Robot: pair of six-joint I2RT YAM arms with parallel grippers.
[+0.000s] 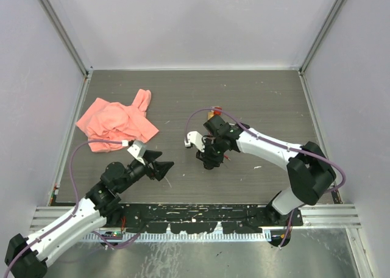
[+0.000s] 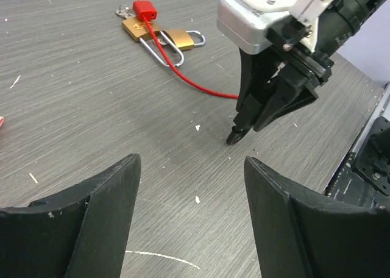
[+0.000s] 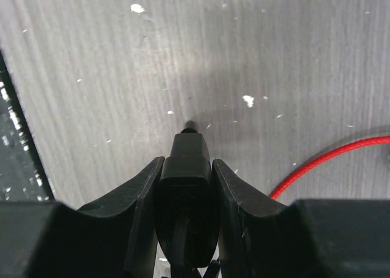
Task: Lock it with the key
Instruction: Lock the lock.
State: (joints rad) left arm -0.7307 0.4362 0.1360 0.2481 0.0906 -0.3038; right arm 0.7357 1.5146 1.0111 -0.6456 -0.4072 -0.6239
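Two brass padlocks (image 2: 159, 36) lie on the grey table beside a red tag (image 2: 145, 10) and small silver keys (image 2: 124, 11); in the top view they show just beyond my right gripper. A red cord (image 2: 195, 86) runs from the tag toward my right gripper (image 3: 187, 162). That gripper is shut on a black piece (image 3: 186, 168) whose thin tip points down at the table; whether it is the key I cannot tell. The left wrist view shows the piece's tip (image 2: 233, 138) above the table. My left gripper (image 2: 190, 161) stands open and empty, short of the right one.
A pink cloth (image 1: 116, 122) lies crumpled at the back left. Grey walls close the table on three sides. A black rail (image 1: 201, 217) with the arm bases runs along the near edge.
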